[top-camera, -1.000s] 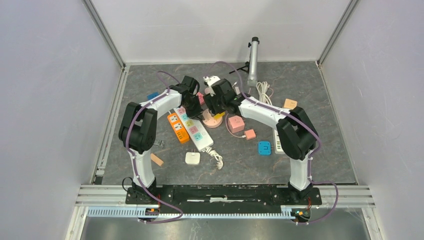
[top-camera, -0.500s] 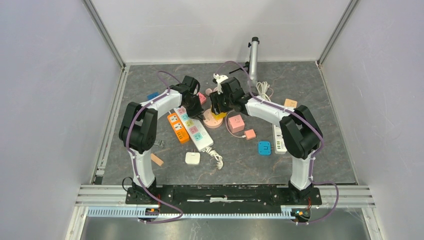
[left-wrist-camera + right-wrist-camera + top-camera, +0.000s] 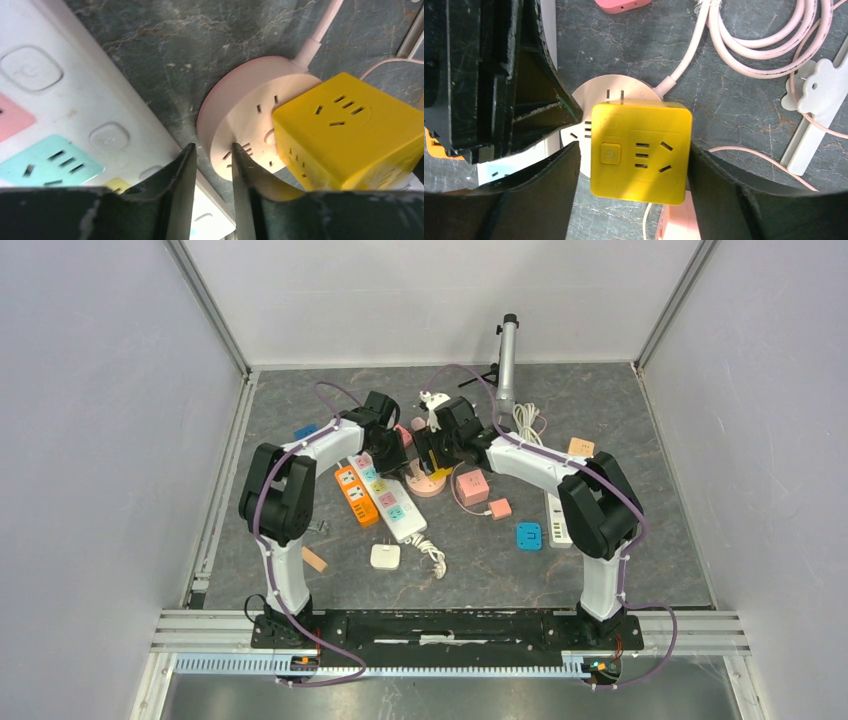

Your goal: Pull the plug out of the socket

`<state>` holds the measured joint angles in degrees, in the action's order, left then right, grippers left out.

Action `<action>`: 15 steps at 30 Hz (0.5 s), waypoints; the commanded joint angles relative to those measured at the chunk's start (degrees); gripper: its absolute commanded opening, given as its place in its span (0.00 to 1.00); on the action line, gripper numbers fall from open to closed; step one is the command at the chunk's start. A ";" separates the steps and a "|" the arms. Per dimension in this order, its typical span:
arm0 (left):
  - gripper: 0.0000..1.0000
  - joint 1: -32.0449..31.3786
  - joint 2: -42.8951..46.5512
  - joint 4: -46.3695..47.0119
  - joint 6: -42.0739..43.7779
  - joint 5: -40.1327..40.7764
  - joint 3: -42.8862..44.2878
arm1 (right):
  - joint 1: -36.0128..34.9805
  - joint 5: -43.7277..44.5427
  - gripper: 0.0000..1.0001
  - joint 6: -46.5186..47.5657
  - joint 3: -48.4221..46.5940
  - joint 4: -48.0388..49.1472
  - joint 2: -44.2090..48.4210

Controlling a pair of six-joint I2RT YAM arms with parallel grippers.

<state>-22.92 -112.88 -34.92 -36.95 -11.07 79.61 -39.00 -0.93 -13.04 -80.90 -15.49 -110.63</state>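
In the left wrist view, the round pink socket [image 3: 240,117] lies flat on the table [image 3: 175,40], just right of a white power strip [image 3: 60,115]. The yellow cube plug [image 3: 350,135] stands on the socket's right half, its plug axis upright and one outlet face turned up toward the lens. The left gripper [image 3: 212,150] has its fingers a narrow slit apart, clamping nothing. One tip is over the socket's face and the other is at the strip's edge.

The right wrist view looks straight down on the cube's top face, with its power button and outlets. The right gripper [image 3: 634,152] is spread wide, one finger on each side of the cube. A thin gap shows on one side, and contact on the other side cannot be told. A pink cord [image 3: 689,55] leaves the socket and loops away. The left gripper's black body sits close beside the cube.

From the top camera, the socket lies mid-table, somewhat toward the far edge, with an orange power strip [image 3: 355,495] just left of the white one. Both arms reach forward and bend inward, wrists tipped down, meeting over the socket. Only a sliver of yellow shows.
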 commanded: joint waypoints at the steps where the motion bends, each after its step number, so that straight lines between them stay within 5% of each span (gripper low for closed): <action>1: 0.45 -0.98 -4.81 -0.06 2.51 2.76 -2.62 | -0.28 -0.83 0.74 -0.19 -2.77 -0.26 -1.04; 7: 0.58 -0.97 -4.51 2.66 1.52 -0.03 -2.73 | -0.31 0.10 0.76 0.56 -3.16 -0.79 -1.46; 15: 0.36 -0.97 -6.19 0.59 1.26 1.75 -2.93 | -0.28 1.71 0.78 0.51 -3.52 -2.43 -2.97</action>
<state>-22.90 -114.17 -30.50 -37.01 -14.46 79.13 -38.94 0.01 -12.56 -82.28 -17.26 -112.75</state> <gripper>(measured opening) 0.406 0.774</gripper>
